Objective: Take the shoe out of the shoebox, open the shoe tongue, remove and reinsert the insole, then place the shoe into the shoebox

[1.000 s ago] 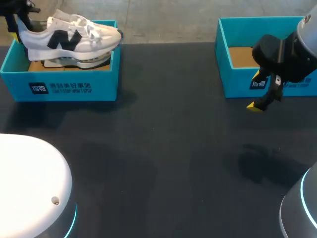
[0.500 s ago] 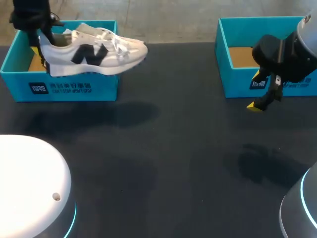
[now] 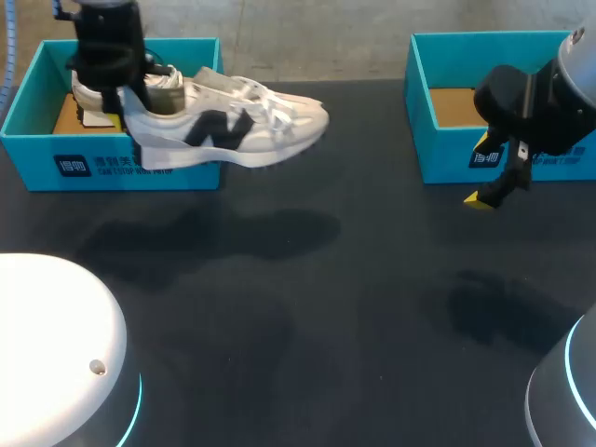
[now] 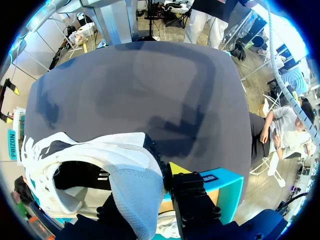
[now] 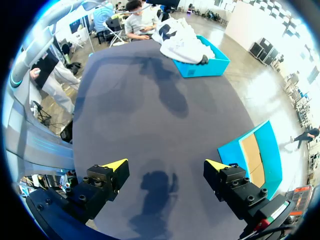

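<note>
The shoe [image 3: 228, 130] has come up out of the left box [image 3: 112, 168] and gone to the right, and the left claw [image 3: 119, 93] has gone with it. Now the shoe hangs in the air with its heel over the box's right end and its toe out over the dark surface [image 3: 326, 307]. The left claw is clenched on the heel only. In the left wrist view the heel wall sits between its fingers.

That is the worry. The long toe end sticks far out and nothing holds it up, so I think the shoe could tip down or slip out and fall. If it comes down too fast it could land on its side.

The right claw [image 5: 166, 164] is wide open and holds nothing. It hangs just in front of the right box [image 3: 447, 56], well apart from the shoe
</note>
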Available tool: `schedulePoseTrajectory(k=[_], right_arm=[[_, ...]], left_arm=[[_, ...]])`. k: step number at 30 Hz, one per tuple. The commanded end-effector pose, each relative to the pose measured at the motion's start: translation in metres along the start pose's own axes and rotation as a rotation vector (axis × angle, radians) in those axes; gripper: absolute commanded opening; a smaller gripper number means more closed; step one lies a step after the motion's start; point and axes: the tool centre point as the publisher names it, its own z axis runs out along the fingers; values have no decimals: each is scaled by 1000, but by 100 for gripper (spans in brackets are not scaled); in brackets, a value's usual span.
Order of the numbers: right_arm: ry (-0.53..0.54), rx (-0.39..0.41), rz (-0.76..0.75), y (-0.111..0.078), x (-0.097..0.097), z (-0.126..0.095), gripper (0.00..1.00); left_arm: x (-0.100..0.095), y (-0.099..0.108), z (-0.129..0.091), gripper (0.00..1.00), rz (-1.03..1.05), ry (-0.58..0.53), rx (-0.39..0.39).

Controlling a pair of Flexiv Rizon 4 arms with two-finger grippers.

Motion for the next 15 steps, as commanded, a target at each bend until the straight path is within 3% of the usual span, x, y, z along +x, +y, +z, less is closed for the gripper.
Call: schedulePoseTrajectory(k=[1,15], right_arm=[[1,3,1,1,-1,2,100],[1,3,1,1,-1,2,100]], left_arm=[[-22,-10,4,0,5,15,-24],[-75,-37,22,0,40,5,-13]])
